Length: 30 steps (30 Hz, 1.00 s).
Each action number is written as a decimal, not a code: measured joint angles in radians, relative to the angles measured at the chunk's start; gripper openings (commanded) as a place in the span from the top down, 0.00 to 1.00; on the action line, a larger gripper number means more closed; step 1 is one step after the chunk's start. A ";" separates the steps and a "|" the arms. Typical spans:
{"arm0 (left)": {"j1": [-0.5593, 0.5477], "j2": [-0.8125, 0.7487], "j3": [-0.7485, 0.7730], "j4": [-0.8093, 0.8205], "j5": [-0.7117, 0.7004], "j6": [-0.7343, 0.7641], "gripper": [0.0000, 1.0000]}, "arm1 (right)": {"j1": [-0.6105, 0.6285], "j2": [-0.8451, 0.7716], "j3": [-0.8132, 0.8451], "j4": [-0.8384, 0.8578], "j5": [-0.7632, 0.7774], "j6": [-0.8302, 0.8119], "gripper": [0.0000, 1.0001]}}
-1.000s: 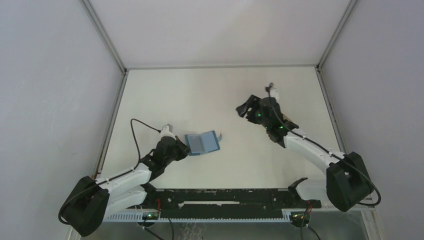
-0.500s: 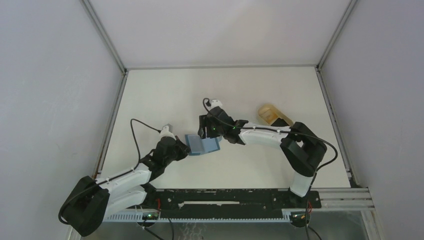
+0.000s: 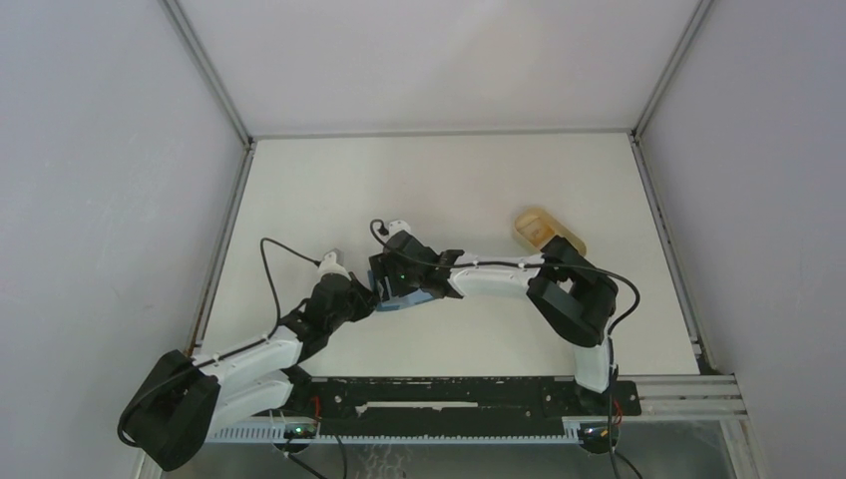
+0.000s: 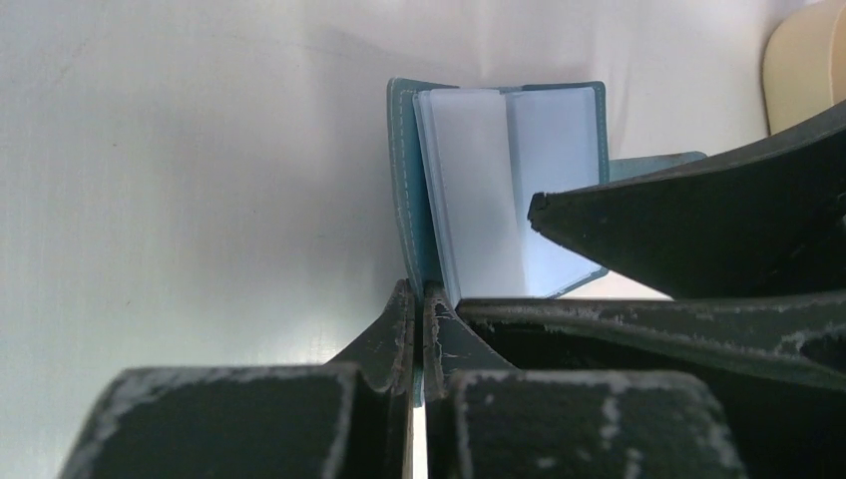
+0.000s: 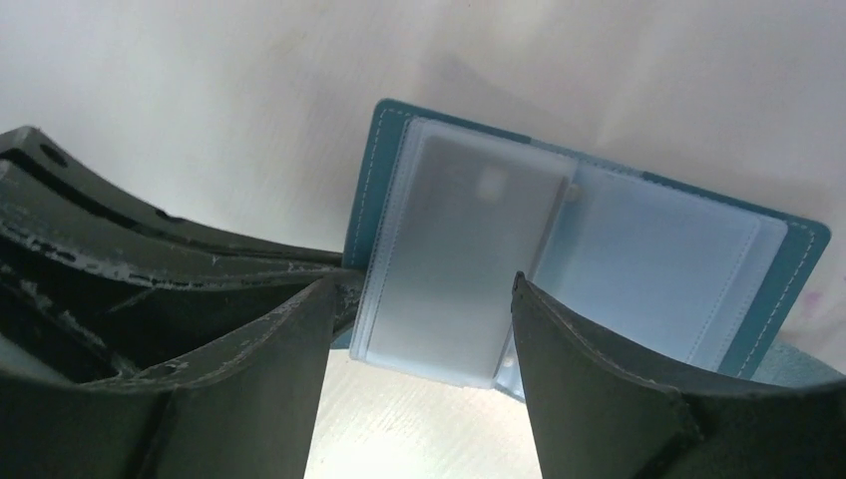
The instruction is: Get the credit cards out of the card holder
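Observation:
The teal card holder [image 5: 599, 239] lies open like a book, its clear sleeves fanned up. My left gripper [image 4: 419, 299] is shut on the edge of its left cover. A greyish card [image 5: 464, 239] shows through the raised frosted sleeve. My right gripper [image 5: 419, 284] is open, its fingers standing either side of that sleeve's near end without touching it. In the top view the right gripper [image 3: 389, 287] covers most of the holder [image 3: 414, 297], beside the left gripper [image 3: 367, 297]. A pale tan open tray stands at the back right.
The right gripper's finger [image 4: 698, 239] crosses the left wrist view just over the holder. The tan tray [image 4: 808, 60] shows at that view's top right corner. Metal frame rails [image 3: 224, 249] edge the white table on both sides.
My right arm has swung from the back right across to the card holder, leaving the tan tray in view on the table. The left gripper has stayed put on the cover.

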<state>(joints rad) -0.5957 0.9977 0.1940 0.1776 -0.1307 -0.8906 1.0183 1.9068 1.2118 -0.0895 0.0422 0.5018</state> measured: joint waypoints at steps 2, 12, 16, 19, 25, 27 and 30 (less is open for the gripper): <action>0.000 0.003 -0.004 0.000 -0.004 0.000 1.00 | 0.006 0.020 0.031 -0.026 0.007 -0.008 0.26; 0.001 0.010 -0.005 -0.001 -0.017 0.000 1.00 | 0.004 0.073 0.072 -0.064 0.064 -0.037 0.26; 0.001 0.009 -0.005 -0.001 -0.017 0.000 1.00 | 0.005 0.082 0.080 -0.074 0.087 -0.051 0.25; 0.000 0.007 -0.005 -0.001 -0.020 0.000 1.00 | 0.005 0.084 0.089 -0.089 0.108 -0.067 0.24; 0.000 0.008 -0.005 0.000 -0.020 0.000 1.00 | 0.009 0.084 0.092 -0.107 0.173 -0.108 0.00; 0.000 0.010 -0.005 0.000 -0.020 0.000 1.00 | 0.011 0.084 0.093 -0.111 0.197 -0.125 0.00; 0.000 0.010 -0.005 0.001 -0.020 0.000 1.00 | 0.016 0.084 0.093 -0.111 0.227 -0.146 0.00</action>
<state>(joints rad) -0.5953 1.0080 0.1886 0.1787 -0.1505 -0.8906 1.0340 1.9903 1.3048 -0.2001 0.2687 0.3553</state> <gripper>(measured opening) 0.016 0.993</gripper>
